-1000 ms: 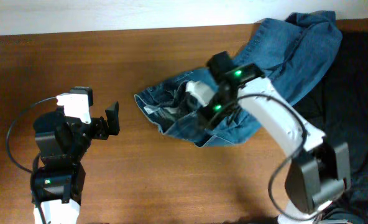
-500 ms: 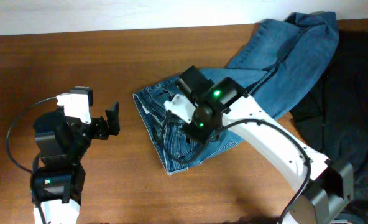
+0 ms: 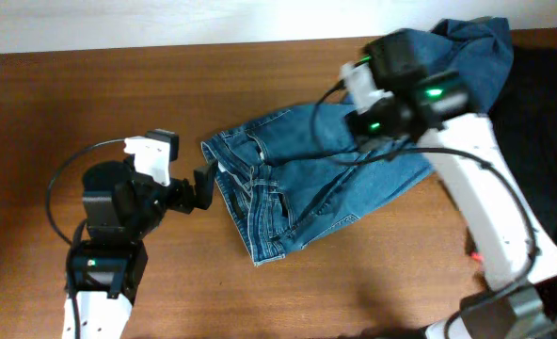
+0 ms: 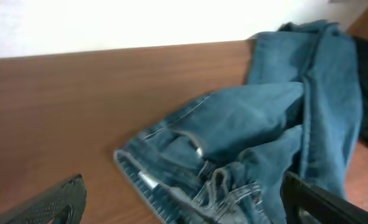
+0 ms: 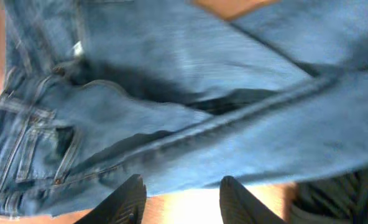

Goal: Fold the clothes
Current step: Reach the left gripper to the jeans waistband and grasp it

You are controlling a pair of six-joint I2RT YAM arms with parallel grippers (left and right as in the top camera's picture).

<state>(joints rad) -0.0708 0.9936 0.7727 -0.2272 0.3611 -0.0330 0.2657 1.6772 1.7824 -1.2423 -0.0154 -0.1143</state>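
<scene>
Jeans (image 3: 297, 193) sprawl from the centre of the table (image 3: 90, 94) toward 2 o'clock, legs rumpled. Left gripper (image 3: 201, 188), fingers spread, sits at their 9 o'clock edge; right gripper (image 5: 183, 198) hovers parted, empty. Best practice: flatten both legs before creasing.

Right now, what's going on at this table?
Two robot arms are working on a pair of jeans that lies on the table. The waist end is spread out near the middle. The legs trail off to the far right corner, bunched up against a dark cloth. The right gripper hovers open above the legs and holds nothing. The left gripper is wide open, close beside the waistband, and grips nothing. No neat fold is made yet.
</scene>
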